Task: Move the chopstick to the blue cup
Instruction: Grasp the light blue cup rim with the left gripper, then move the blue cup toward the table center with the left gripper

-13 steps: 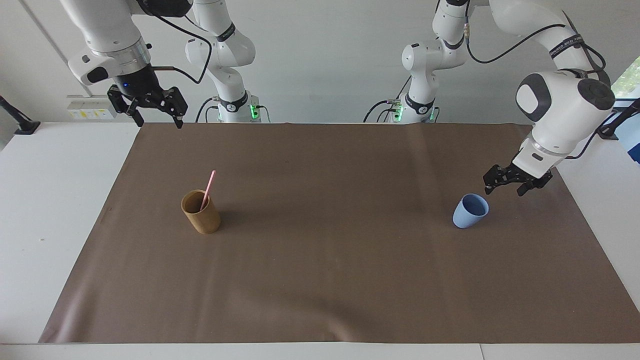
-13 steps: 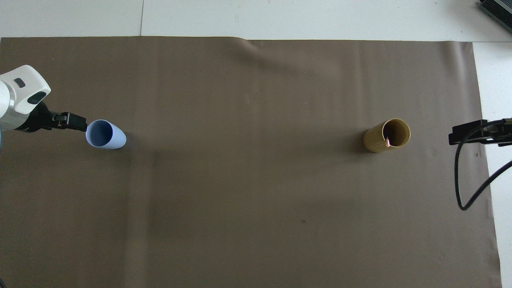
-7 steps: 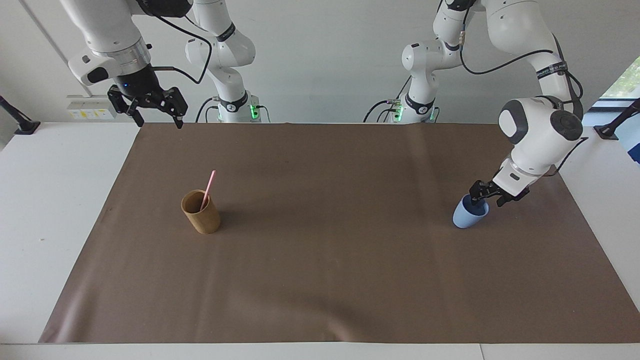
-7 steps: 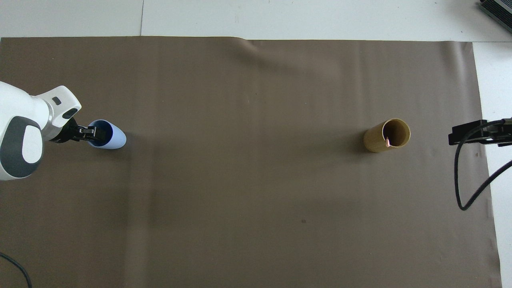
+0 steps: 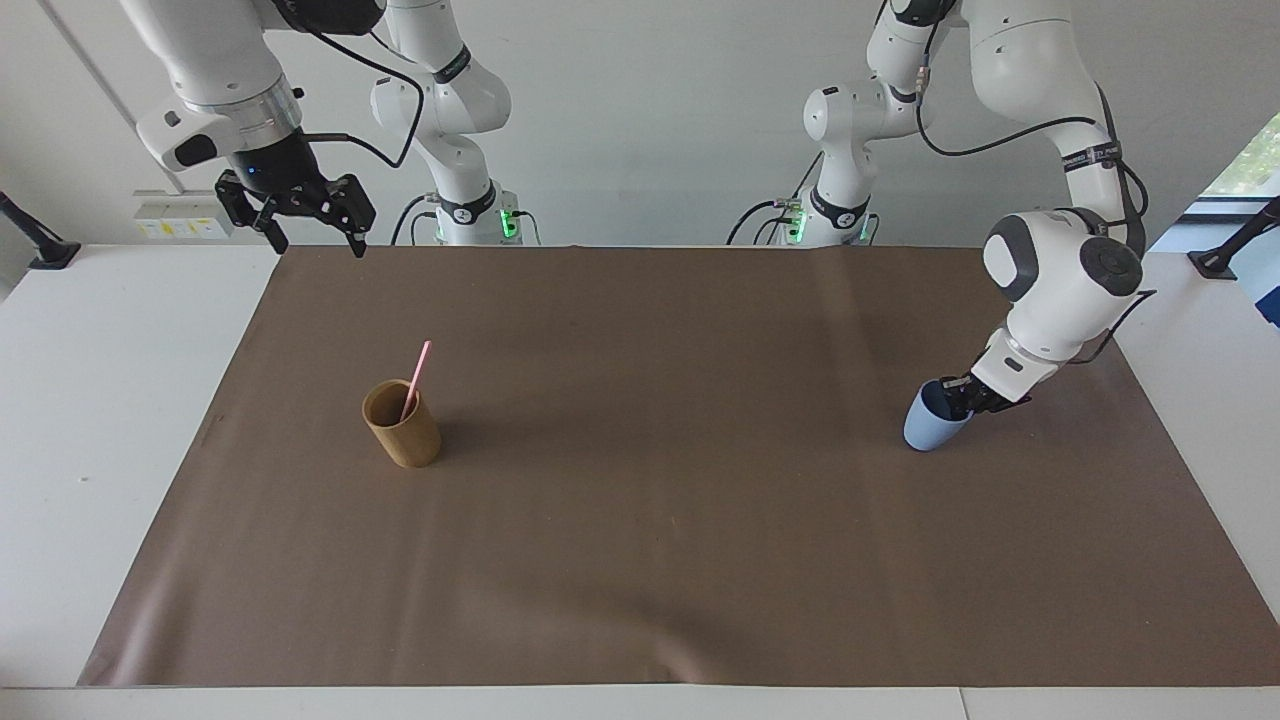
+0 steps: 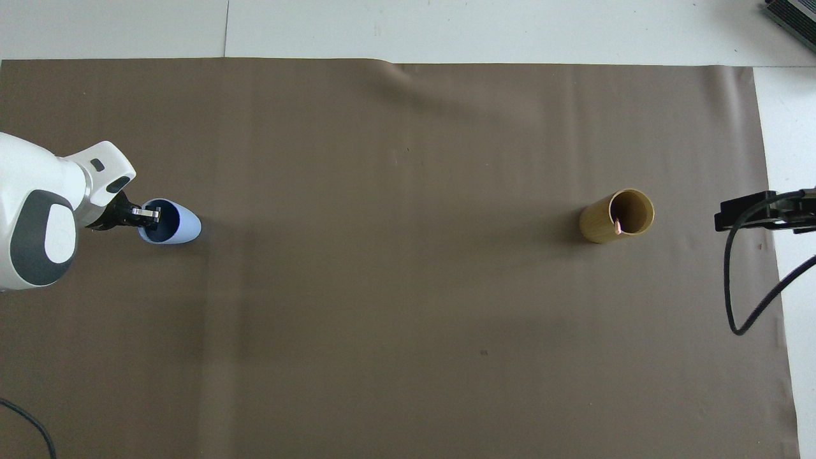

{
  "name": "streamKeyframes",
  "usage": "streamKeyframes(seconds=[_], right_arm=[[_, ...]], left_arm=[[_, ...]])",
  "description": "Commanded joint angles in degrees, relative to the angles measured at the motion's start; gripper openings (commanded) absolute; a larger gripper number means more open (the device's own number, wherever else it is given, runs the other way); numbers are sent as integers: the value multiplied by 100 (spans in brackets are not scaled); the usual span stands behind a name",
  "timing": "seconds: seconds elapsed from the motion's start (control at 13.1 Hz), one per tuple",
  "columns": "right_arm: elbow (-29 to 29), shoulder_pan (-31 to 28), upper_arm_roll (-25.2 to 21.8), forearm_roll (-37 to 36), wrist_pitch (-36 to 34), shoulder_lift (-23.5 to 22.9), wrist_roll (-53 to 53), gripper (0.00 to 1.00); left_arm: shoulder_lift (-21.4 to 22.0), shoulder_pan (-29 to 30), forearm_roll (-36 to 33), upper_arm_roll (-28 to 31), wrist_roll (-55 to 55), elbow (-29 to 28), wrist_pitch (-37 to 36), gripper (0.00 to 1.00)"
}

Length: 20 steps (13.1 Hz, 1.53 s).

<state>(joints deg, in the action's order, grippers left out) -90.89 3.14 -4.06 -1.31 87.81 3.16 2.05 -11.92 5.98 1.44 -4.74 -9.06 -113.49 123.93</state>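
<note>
While chopstick (image 5: 416,380) stands slanted in brown cup (image 5: 401,424) – thin, light, stiff, best pinched near exposed top; left gripper (image 5: 957,397) clamped on blue cup (image 5: 928,425) rim, right gripper (image 5: 297,213) splayed, waiting

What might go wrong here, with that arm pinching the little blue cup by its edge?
The left gripper is shut on the blue cup only at its rim, and the cup leans; it might slip or tip over if lifted. The chopstick stands in the brown cup at the right arm's end, a long carry apart.
</note>
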Motion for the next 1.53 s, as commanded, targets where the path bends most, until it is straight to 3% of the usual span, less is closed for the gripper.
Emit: streamKeyframes(seconds=[0.0,0.23,0.38,1.0,1.23,1.46], right_arm=[[-131,-85,11,8,34,97,-170,100],[-140,-94,19,8,17,106,-144,100],[-131,-50,20,8,26,97,-108,100],[-122,-50,20,17,34,97,-108,100],[-122,-50,20,17,26,97,-108,100],[-131,-50,20,17,26,97,-100,100]], left_arm=[[93,-10,5,8,28,168,-366,0],[207,-201,5,-80,80,669,-1115,0],[217,-667,-4,-80,683,671,-1055,0],[103,-3084,5,-106,3524,714,-835,0],[-169,-3638,232,-97,3973,915,-668,0],[-679,-3982,304,-97,4245,1618,-834,0]])
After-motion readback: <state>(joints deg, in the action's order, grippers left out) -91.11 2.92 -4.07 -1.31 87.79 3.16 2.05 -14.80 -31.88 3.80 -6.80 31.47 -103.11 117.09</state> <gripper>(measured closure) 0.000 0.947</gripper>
